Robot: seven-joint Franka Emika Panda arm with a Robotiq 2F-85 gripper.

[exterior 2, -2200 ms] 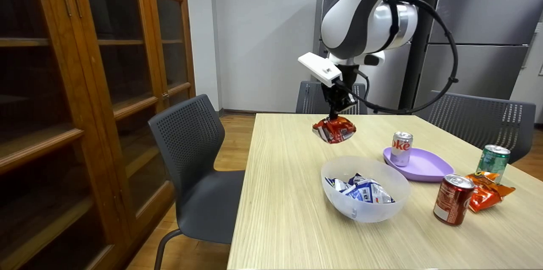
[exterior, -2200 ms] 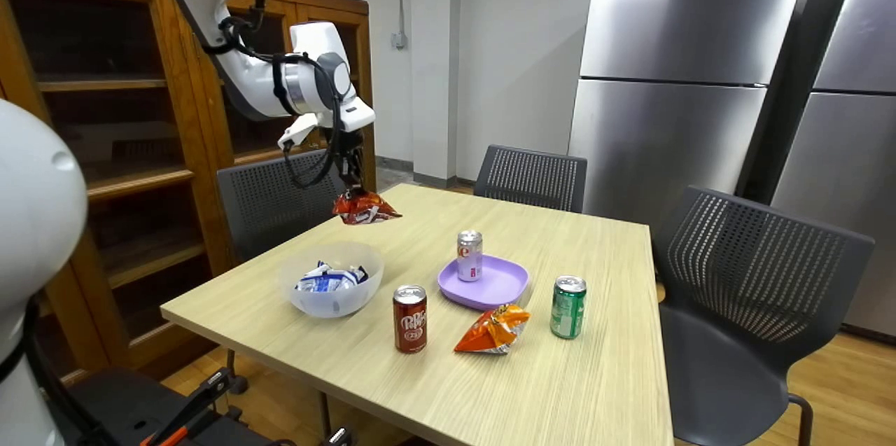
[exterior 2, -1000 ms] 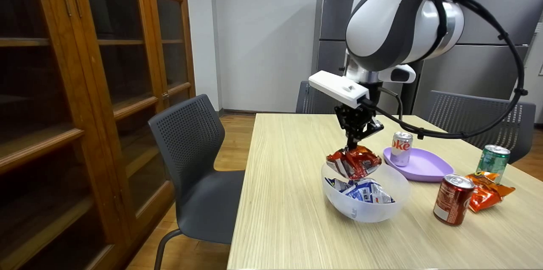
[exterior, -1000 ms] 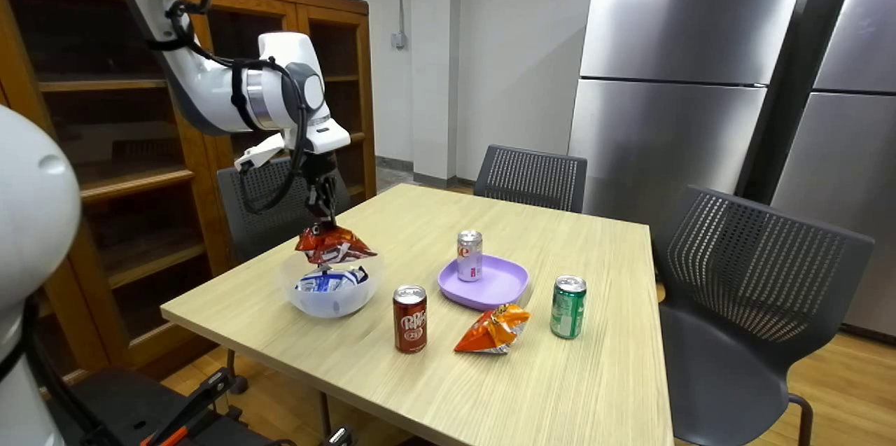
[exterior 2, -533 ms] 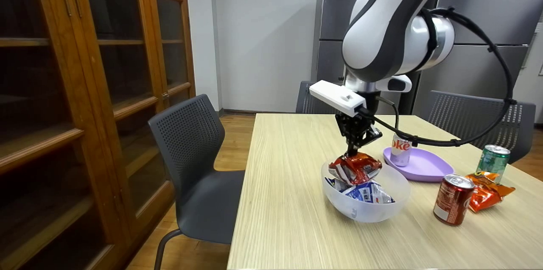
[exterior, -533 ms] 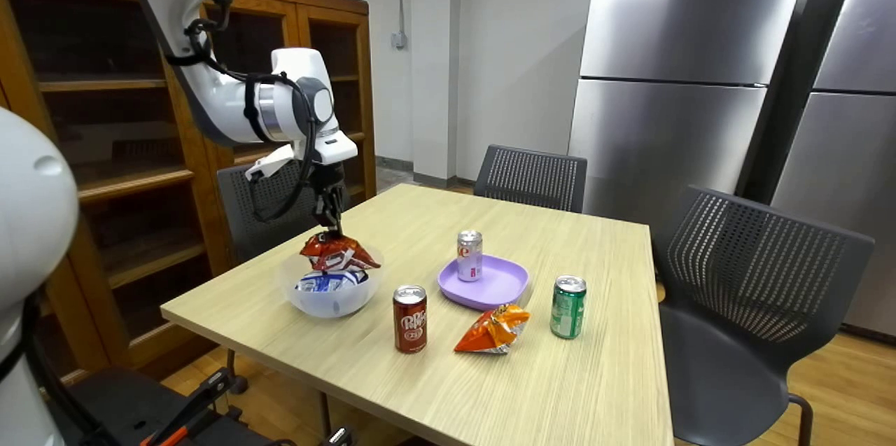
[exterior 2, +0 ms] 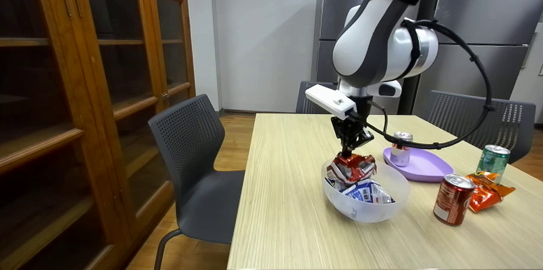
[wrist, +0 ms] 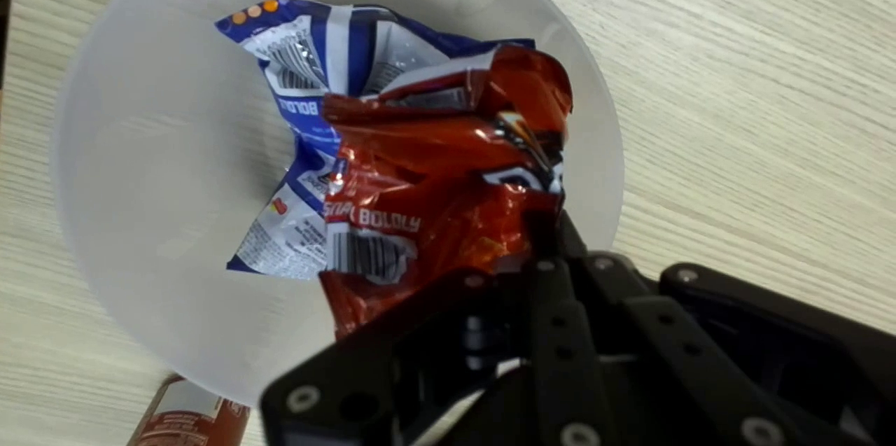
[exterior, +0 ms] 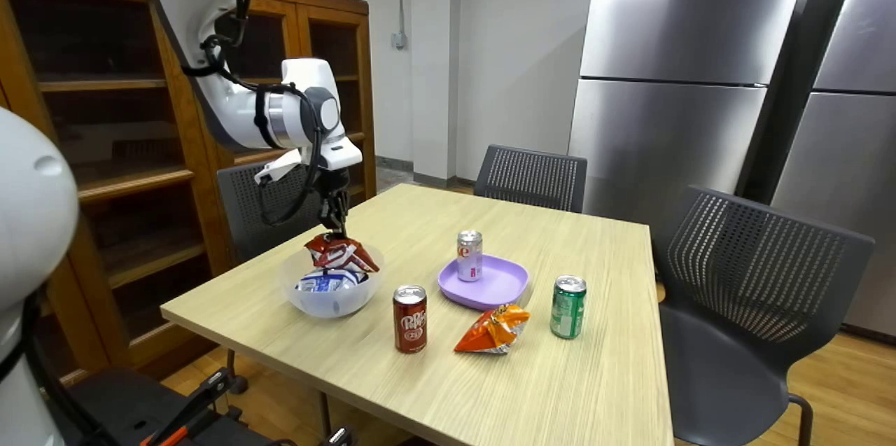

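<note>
"Holding something, isn't it, that gripper (exterior 2: 346,150)?"

"Yes, a red snack bag (wrist: 448,222). The jaws are pinched together on its upper side, and the rest of it hangs crumpled below."

"Where exactly is the bag?"

"Low over the cloudy white bowl (exterior 2: 360,212), above a blue snack bag (wrist: 315,127) lying inside. I can't tell whether the two bags touch."

"And where does the bowl sit?"

"Toward the near left corner of the table (exterior: 553,390), in both exterior views. A dark red can (exterior: 410,320) stands upright near it."

"What else is on there?"

"A purple plate (exterior: 504,283), around the middle, with a silver can (exterior: 470,255) upright at the plate's left edge. In an exterior view an orange snack bag (exterior: 493,329) lies just off the plate's near edge, between the dark red can and a green can (exterior: 568,307). That green can stands upright, nearest the table's right edge."

"Anything along the left edge?"

"A dark chair (exterior 2: 195,160) faces it, with a wooden cabinet (exterior 2: 85,92) behind, its doors glass-fronted."
</note>
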